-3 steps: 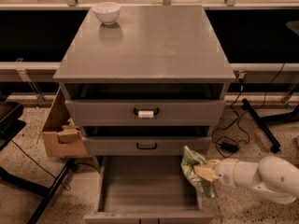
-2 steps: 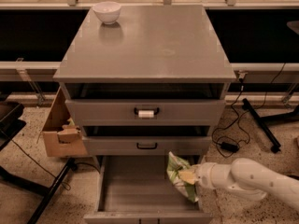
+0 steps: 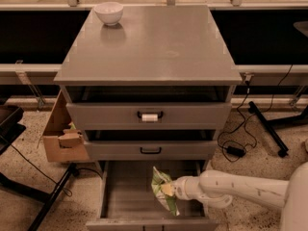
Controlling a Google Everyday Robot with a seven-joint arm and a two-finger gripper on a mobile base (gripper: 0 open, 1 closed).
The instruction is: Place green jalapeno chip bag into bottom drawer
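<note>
The green jalapeno chip bag (image 3: 162, 189), green and white and crumpled, hangs upright over the open bottom drawer (image 3: 126, 196), near its middle right. My gripper (image 3: 169, 189) reaches in from the right on a white arm (image 3: 231, 190) and is shut on the bag's right side. The bag's lower end is close to the drawer's grey floor; I cannot tell if it touches. The drawer is pulled out fully under the grey cabinet (image 3: 149, 47).
The two upper drawers with black handles (image 3: 149, 114) are slightly ajar above the arm. A white bowl (image 3: 109, 12) sits on the cabinet top, back left. A cardboard box (image 3: 61, 137) stands left of the cabinet. Cables (image 3: 236, 148) and a stand leg lie on the floor right.
My gripper has carried the chip bag leftward from the drawer's right edge to over its middle, and a little lower into the drawer.
</note>
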